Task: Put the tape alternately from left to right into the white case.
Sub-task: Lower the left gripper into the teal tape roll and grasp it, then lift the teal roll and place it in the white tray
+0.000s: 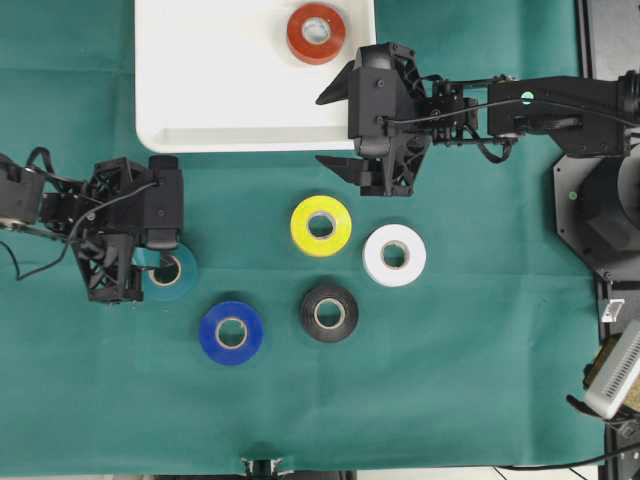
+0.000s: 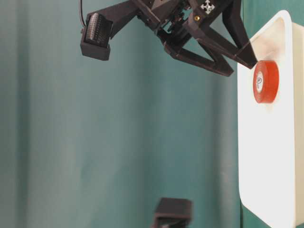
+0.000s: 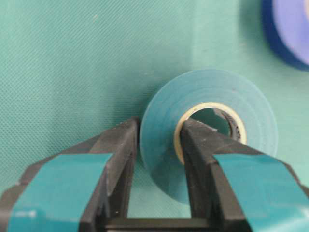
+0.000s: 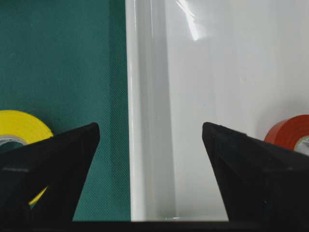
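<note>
1. Green cloth (image 1: 480, 380) covers the table in the overhead view. At the top lies the white case (image 1: 200, 90) with the red-orange roll (image 1: 316, 33) inside, near its far right corner. On the cloth sit the yellow roll (image 1: 321, 226), white roll (image 1: 394, 255), black roll (image 1: 329, 312) and blue roll (image 1: 231, 333). The left gripper (image 1: 160, 268) is clamped on the teal roll (image 1: 178, 275), which rests on the cloth just above and left of the blue one. The right gripper (image 1: 333, 128) hangs spread wide over the case's near right corner, holding nothing.

2. From table level, the right gripper (image 2: 242, 64) shows at the top, its tips parted beside the case (image 2: 270, 161); the red-orange roll (image 2: 265, 81) lies just past them — whether they touch it, I cannot tell.

3. The left wrist view shows the left gripper (image 3: 157, 145) pinching the teal roll's (image 3: 212, 92) wall — one finger (image 3: 118, 150) outside, the other inside the pale core. The blue roll (image 3: 289, 29) sits at the top right corner.

4. The right wrist view shows the right gripper (image 4: 150, 133) wide apart over the case's rim (image 4: 145, 121), with the yellow roll (image 4: 21, 123) at left on the cloth and the red-orange roll (image 4: 289, 133) at right in the case.
</note>
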